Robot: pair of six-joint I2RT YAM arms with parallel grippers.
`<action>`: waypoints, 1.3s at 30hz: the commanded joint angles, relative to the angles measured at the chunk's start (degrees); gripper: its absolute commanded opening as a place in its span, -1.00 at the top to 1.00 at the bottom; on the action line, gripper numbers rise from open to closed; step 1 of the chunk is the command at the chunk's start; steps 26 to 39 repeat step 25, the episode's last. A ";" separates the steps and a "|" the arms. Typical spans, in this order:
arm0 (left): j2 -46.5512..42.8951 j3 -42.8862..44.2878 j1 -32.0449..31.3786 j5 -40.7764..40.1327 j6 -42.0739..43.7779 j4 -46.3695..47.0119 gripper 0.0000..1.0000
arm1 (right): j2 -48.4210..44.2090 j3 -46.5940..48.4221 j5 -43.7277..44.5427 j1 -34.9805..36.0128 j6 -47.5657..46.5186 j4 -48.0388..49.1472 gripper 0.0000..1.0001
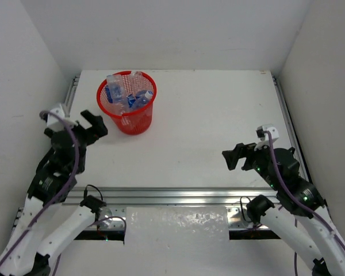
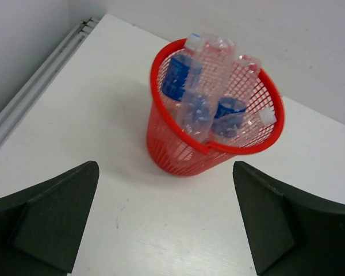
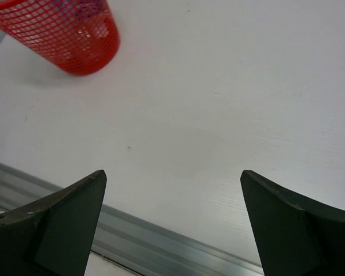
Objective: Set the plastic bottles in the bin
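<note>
The red mesh bin [image 1: 127, 118] stands at the far left of the table and holds several clear plastic bottles [image 1: 126, 92], most with blue labels and white caps. In the left wrist view the bin [image 2: 178, 155] is upright and the bottles [image 2: 204, 86] stick up past its rim. My left gripper [image 1: 96, 127] is open and empty, just left of and nearer than the bin. My right gripper [image 1: 234, 156] is open and empty over the bare table at the right. The bin's side [image 3: 63, 34] shows at the top left of the right wrist view. No bottle lies on the table.
A metal rail [image 1: 178, 196] runs along the table's near edge and also shows in the right wrist view [image 3: 161, 241]. Side rails [image 1: 72, 92] border the table left and right. White walls close in the back and sides.
</note>
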 commanded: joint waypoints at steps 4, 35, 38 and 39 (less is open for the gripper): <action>-13.69 -15.34 0.18 1.43 -1.35 2.81 -0.99 | -3.96 6.32 10.14 -0.04 -6.09 -13.36 -0.98; -19.17 -15.80 0.79 -0.68 -4.61 0.44 -0.99 | -7.40 1.48 6.63 -0.04 -4.25 -12.13 -0.98; -19.17 -15.80 0.79 -0.68 -4.61 0.44 -0.99 | -7.40 1.48 6.63 -0.04 -4.25 -12.13 -0.98; -19.17 -15.80 0.79 -0.68 -4.61 0.44 -0.99 | -7.40 1.48 6.63 -0.04 -4.25 -12.13 -0.98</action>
